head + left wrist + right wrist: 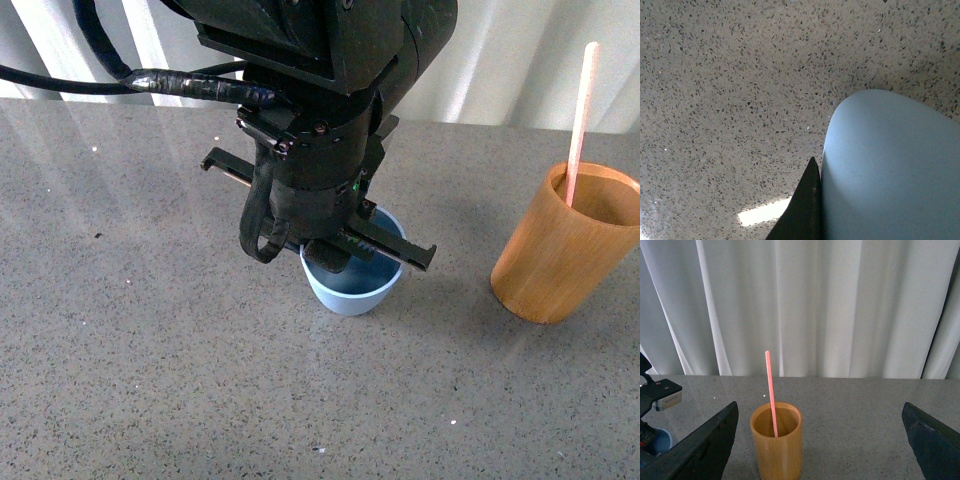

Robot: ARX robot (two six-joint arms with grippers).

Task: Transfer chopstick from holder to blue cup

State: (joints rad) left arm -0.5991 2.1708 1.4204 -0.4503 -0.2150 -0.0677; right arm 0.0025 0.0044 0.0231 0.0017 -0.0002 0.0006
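Note:
The light blue cup (352, 283) stands on the grey speckled table, mid-frame in the front view. My left gripper (335, 250) is shut on its rim from above; in the left wrist view one dark finger (802, 207) presses against the cup's wall (890, 170). The orange-brown wooden holder (565, 245) stands at the right, with one pink-red chopstick (580, 120) leaning upright in it. In the right wrist view the holder (776, 442) and chopstick (771, 392) sit ahead, nearer one finger (702, 450) of my open, empty right gripper (822, 450). The right gripper is out of the front view.
White curtains (520, 60) hang behind the table's far edge. The left arm's body and black cables (190, 85) loom over the cup. A slice of the blue cup and left arm shows at the right wrist view's edge (652, 442).

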